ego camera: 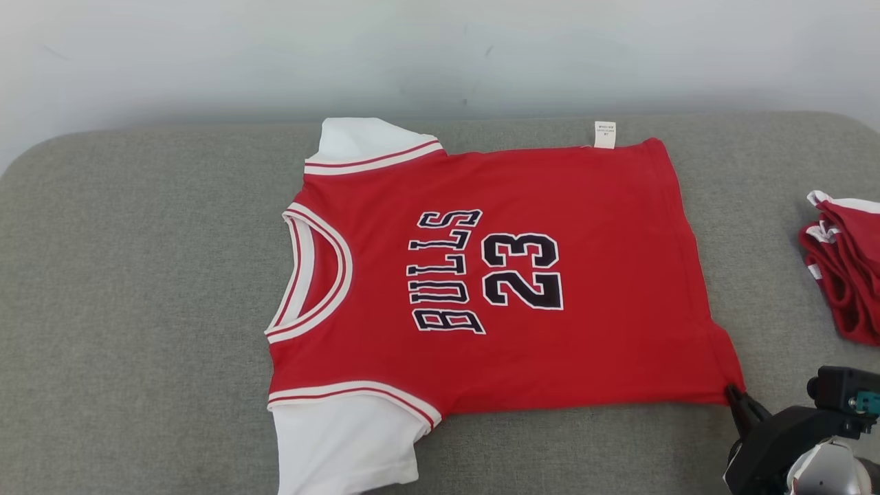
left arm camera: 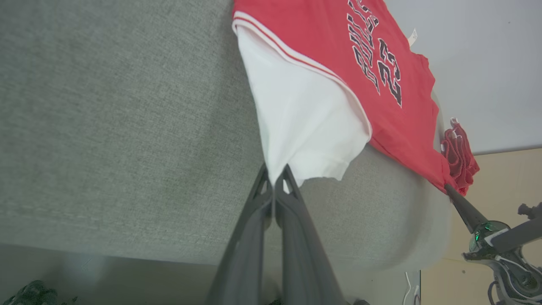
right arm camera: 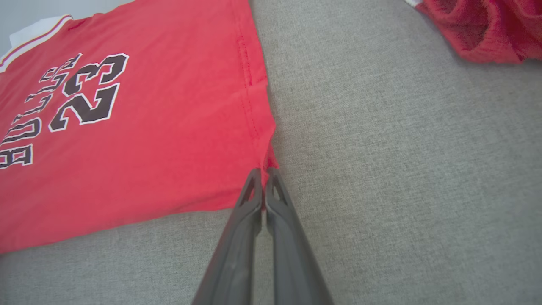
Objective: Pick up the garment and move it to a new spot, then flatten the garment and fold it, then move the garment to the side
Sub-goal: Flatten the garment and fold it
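Grey fabric covers the bench (ego camera: 137, 275) below a pale wall (ego camera: 440, 55). At the left, the left gripper (left arm camera: 275, 173) has its fingers pinched on the corner of the near white sleeve (left arm camera: 305, 127). The red garment (ego camera: 584, 227) lies flat mid-bench, neck leftward. The right gripper (right arm camera: 263, 173) has its fingers pinching the garment's near hem corner. A crumpled red cloth (ego camera: 849, 275) sits far right, apart from the garment.

Grey woven upholstered bench (ego camera: 137, 275) under and all around the fingers (right arm camera: 239, 237), rounded at its corners; beyond them, a plain pale wall (ego camera: 440, 55); soft, even light.
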Robot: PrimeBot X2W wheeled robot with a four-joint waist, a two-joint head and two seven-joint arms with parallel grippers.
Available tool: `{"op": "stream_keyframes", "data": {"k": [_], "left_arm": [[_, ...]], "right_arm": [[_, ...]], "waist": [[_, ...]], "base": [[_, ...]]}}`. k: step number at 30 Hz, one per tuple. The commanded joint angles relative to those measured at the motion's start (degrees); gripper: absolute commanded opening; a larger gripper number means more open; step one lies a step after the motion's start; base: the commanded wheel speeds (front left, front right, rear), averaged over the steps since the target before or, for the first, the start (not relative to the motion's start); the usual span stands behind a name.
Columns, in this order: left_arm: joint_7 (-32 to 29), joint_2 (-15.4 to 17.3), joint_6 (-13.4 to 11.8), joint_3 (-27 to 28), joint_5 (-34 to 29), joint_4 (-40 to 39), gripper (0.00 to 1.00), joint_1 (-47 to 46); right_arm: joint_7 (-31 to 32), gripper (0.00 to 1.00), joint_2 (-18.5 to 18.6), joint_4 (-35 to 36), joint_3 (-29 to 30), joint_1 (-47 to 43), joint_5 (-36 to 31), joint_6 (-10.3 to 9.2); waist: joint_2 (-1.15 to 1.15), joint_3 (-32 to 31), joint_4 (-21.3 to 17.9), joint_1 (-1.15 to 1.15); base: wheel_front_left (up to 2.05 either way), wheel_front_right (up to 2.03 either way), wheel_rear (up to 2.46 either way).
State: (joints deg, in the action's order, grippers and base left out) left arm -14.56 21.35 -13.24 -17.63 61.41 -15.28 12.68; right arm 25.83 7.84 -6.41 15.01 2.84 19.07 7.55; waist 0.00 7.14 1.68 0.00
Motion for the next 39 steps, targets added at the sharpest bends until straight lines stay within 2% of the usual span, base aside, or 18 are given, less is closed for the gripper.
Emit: {"op": "stream_keyframes", "data": {"k": [1,6,9,20,28,39], "left_arm": [[-1.1,0.8,-0.5,0.2,1.1,-0.9,0.0,1.5],[-1.9,1.5,-1.3,0.7,1.8,-3.9,0.0,2.7],[0.0,0.1,-0.4,2.1,2.4,-5.2,0.0,1.7],[5.6,-4.9,-0.3,2.9,-0.5,-0.8,0.0,-9.0],[12.0,-10.1,0.6,3.0,-3.2,6.4,0.0,-19.0],[18.2,-12.6,2.6,-0.2,-10.7,18.5,0.0,-31.7]], "right_arm": [[0.5,0.0,-0.6,0.7,0.2,-1.5,0.5,-0.16],[1.3,0.0,-1.5,2.6,1.7,-3.9,-0.1,-0.16],[0.8,0.0,-2.3,4.6,2.9,-5.0,-0.1,-0.16],[-1.6,0.0,-3.6,8.6,1.6,0.0,1.4,-0.16],[-4.9,0.0,-3.8,6.6,0.1,5.1,2.0,-0.16],[-10.1,0.0,-2.0,-0.5,-2.2,14.9,1.0,-0.16]], "waist": [[0.0,0.0,0.2,0.0],[0.0,-0.1,0.7,0.0],[0.0,0.0,0.8,0.0],[0.0,1.5,-0.6,0.0],[0.0,3.5,-0.1,0.0],[0.0,6.7,0.0,0.0]], "base": [[0.0,0.0,0.0],[0.0,0.0,0.0],[0.0,0.0,0.0],[0.0,0.0,0.0],[0.0,0.0,0.0],[0.0,0.0,0.0]]}}
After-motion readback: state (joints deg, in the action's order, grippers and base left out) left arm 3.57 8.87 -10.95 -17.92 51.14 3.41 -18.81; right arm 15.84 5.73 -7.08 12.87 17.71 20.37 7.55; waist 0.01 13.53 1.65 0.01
